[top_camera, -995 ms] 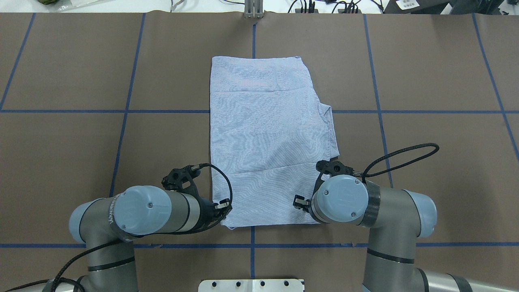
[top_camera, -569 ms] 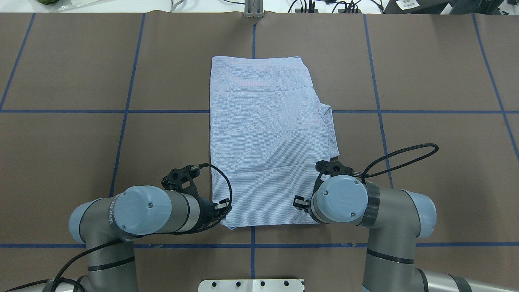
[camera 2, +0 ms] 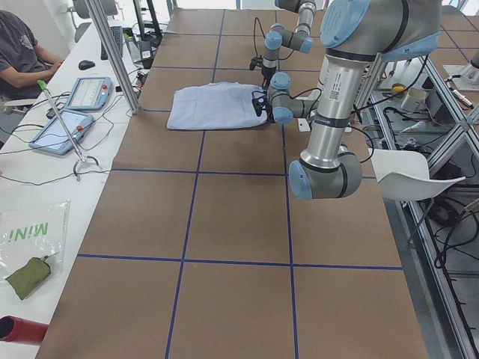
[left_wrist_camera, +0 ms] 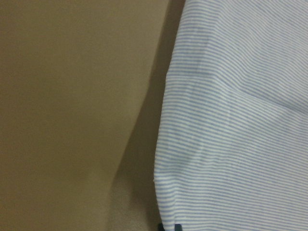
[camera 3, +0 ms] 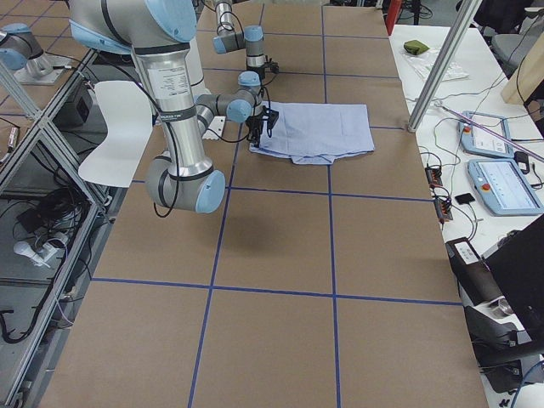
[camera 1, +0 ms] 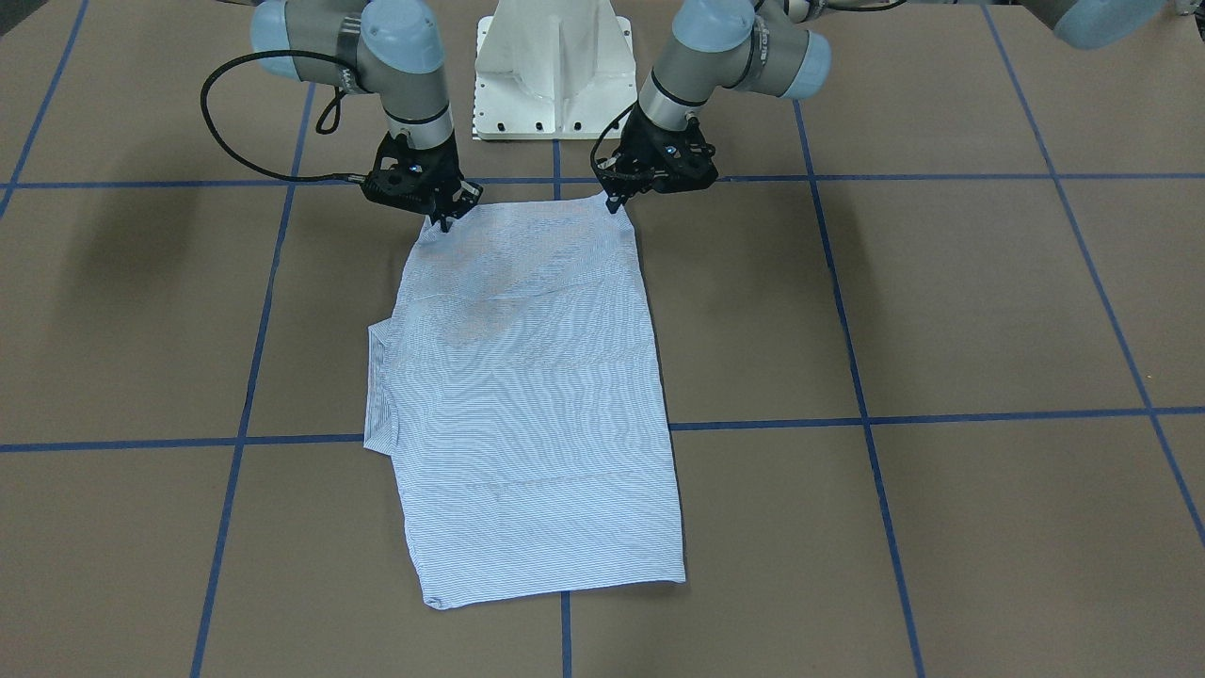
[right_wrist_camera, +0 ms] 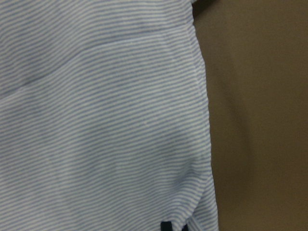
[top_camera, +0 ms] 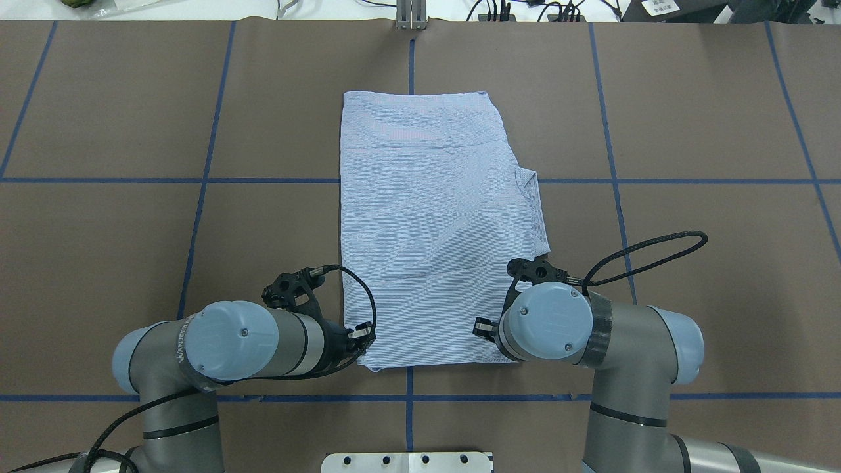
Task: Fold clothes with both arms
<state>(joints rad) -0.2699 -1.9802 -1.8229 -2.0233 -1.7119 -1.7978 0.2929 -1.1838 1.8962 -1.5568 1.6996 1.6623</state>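
Observation:
The light-blue striped shirt [top_camera: 433, 223] lies on the brown table as a long folded rectangle, with a collar flap jutting out at its side [camera 1: 378, 386]. My left gripper [camera 1: 614, 201] is down at the shirt's near corner on my left, shut on the fabric edge [left_wrist_camera: 231, 144]. At the other near corner, my right gripper [camera 1: 442, 221] is shut on the cloth [right_wrist_camera: 96, 120]. In the overhead view both sets of fingers are mostly hidden under the wrists. Only dark fingertip ends show at the bottom of each wrist view.
The white pedestal base [camera 1: 555, 66] stands just behind the shirt's near edge. Blue tape lines [top_camera: 204, 180] grid the table. A metal post [top_camera: 410, 13] rises at the far edge. A seated person [camera 2: 22, 52] and tablets [camera 2: 90, 93] are beside the table.
My right arm's wrist has shifted slightly left over the shirt's corner. The left arm and the shirt look unchanged.

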